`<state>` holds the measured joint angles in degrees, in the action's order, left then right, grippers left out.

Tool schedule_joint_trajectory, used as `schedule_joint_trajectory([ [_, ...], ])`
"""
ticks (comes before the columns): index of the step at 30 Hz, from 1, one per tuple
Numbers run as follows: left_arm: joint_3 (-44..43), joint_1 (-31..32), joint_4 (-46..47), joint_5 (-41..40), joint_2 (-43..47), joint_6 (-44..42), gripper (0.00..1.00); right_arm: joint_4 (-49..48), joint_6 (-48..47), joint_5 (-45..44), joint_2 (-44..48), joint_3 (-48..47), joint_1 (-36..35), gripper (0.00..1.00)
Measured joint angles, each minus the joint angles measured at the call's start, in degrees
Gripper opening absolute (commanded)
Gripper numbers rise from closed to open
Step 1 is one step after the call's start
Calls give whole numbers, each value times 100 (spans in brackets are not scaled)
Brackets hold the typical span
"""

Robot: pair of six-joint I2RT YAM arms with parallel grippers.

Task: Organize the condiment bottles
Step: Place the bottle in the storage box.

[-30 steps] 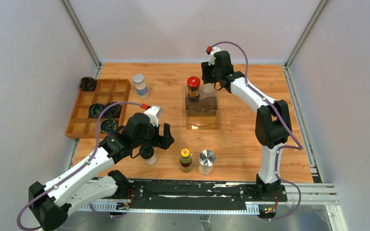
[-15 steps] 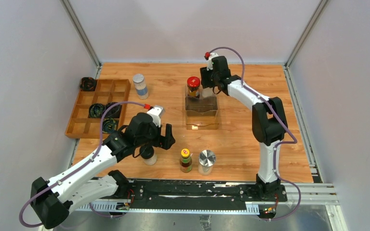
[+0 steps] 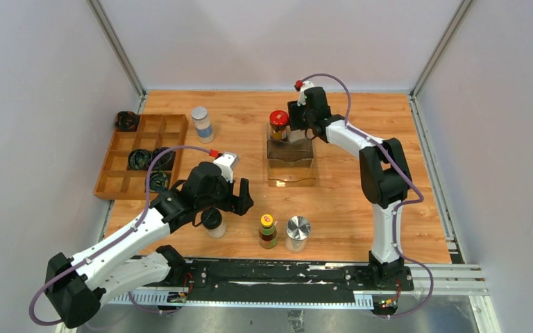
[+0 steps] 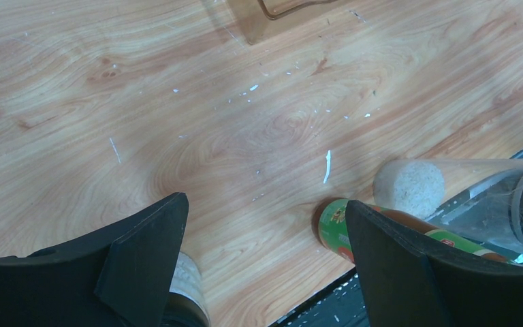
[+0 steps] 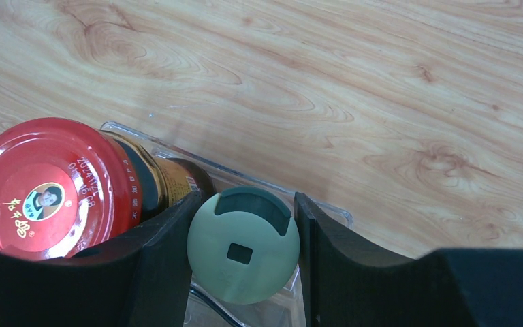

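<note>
My right gripper (image 5: 244,253) is shut on the shaker (image 5: 244,245), whose round cap looks pale yellow-green, and holds it over the back of the clear bin (image 3: 291,166), right beside the red-lidded dark jar (image 3: 278,118) standing in it. That jar's lid (image 5: 44,187) fills the left of the right wrist view. My left gripper (image 3: 239,200) is open and empty above the near table. The black-capped jar (image 3: 212,220) stands just beside its left finger. The yellow-capped brown sauce bottle (image 3: 268,230) and silver-lidded jar (image 3: 298,232) stand to its right. The blue-labelled jar (image 3: 202,123) stands at the back left.
A wooden compartment tray (image 3: 121,182) on the left holds black coiled bundles (image 3: 139,159); another bundle (image 3: 126,121) lies in its back left corner. The black base rail (image 3: 284,272) runs along the near edge. Grey walls close in the table.
My right gripper has moved down with the shaker, now close beside the red-lidded jar over the bin. My left arm has shifted slightly to the right.
</note>
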<state>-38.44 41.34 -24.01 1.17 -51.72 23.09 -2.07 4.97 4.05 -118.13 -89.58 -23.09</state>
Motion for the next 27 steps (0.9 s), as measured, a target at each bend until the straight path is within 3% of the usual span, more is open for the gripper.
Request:
schedule_joint_trajectory([
  [6,0,0,22,15,-4,0,92,-271,13,-2,92,243,0,50],
  [15,0,0,24,76,15,4,93,-107,74,-68,205,529,0,84],
  [27,-382,4,-278,-133,-98,-37,96,516,22,-269,1102,872,0,88],
])
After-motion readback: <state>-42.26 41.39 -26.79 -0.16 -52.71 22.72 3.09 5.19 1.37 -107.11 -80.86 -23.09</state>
